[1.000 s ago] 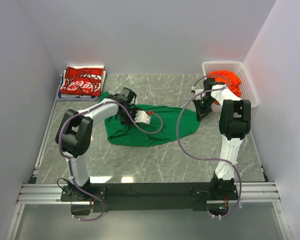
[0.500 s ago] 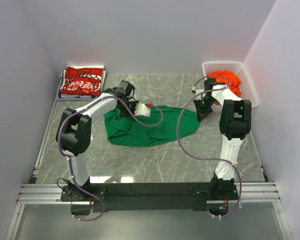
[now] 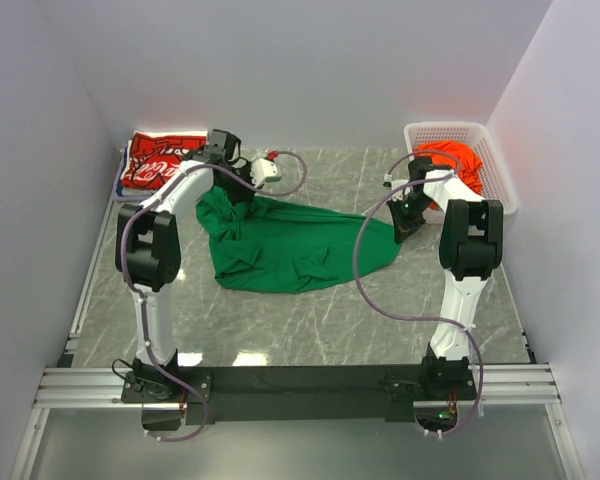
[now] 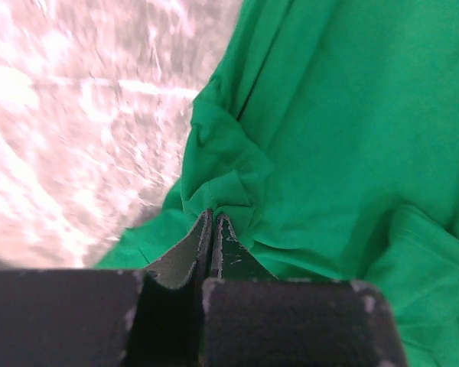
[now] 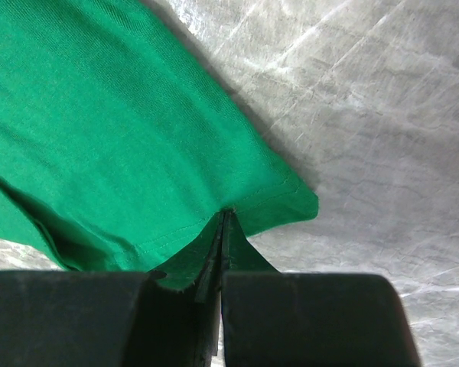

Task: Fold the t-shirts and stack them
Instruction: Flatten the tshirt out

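Observation:
The green t-shirt (image 3: 300, 250) lies spread and wrinkled across the middle of the table. My left gripper (image 3: 230, 195) is shut on a bunched fold of the green t-shirt (image 4: 329, 130) at its far left part. My right gripper (image 3: 398, 228) is shut on the hem of the green t-shirt (image 5: 115, 130) at its right corner. The red t-shirt with white lettering (image 3: 163, 165) lies folded at the far left corner. The orange t-shirt (image 3: 458, 160) lies crumpled in the white mesh basket (image 3: 495, 160).
The basket stands at the far right corner against the wall. The grey marble table (image 3: 310, 310) shows bare in front of the shirt. White walls close in the left, back and right sides. The red t-shirt rests on other folded cloth.
My left gripper has moved toward the far left, pulling the green t-shirt's left part with it and stretching the shirt out. My right gripper has stayed in place.

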Motion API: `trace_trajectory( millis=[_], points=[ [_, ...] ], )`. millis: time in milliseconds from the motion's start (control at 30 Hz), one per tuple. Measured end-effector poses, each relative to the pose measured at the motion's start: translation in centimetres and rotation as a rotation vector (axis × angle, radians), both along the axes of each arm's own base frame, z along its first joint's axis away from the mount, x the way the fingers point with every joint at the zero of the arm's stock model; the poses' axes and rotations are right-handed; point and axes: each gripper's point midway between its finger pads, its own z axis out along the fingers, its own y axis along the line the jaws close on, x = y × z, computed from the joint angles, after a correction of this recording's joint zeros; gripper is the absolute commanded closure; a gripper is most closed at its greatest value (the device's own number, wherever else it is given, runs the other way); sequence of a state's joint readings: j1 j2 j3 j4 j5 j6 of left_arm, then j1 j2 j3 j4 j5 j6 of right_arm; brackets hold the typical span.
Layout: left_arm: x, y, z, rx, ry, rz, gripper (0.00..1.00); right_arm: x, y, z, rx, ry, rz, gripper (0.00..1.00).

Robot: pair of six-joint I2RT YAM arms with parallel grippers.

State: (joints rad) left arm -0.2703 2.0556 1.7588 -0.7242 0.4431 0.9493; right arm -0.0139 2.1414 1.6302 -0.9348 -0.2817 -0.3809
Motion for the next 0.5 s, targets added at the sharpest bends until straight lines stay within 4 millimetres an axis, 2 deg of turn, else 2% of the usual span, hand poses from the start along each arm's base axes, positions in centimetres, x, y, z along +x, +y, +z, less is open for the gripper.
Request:
trace_trajectory(
  millis=[133,167,200,233,300,400,500],
  points=[
    [0.4,0.4,-2.2,-0.065,0.118,0.060,0.94,0.0,0.0,0.0,0.000,0.001,0.003,1.00],
    [0.1,0.3,-2.7,-0.079,0.148,0.065,0.91,0.0,0.0,0.0,0.000,0.001,0.004,1.00],
    [-0.3,0.1,-3.1,-0.090,0.179,0.073,0.81,-0.1,0.0,0.0,0.000,0.001,0.004,1.00],
    [-0.7,-0.1,-3.3,-0.101,0.203,0.074,0.77,-0.1,0.0,0.0,-0.001,0.001,0.006,1.00],
    [-1.2,-0.7,-3.5,-0.121,0.235,0.080,0.66,-0.1,0.0,0.0,-0.001,0.002,0.007,1.00],
    [-1.6,-1.2,-3.4,-0.142,0.255,0.080,0.57,-0.1,0.0,0.0,0.000,0.004,0.007,1.00],
    [-2.0,-1.3,-3.5,-0.144,0.267,0.074,0.52,-0.2,0.0,0.0,-0.001,0.004,0.010,1.00]
  ],
)
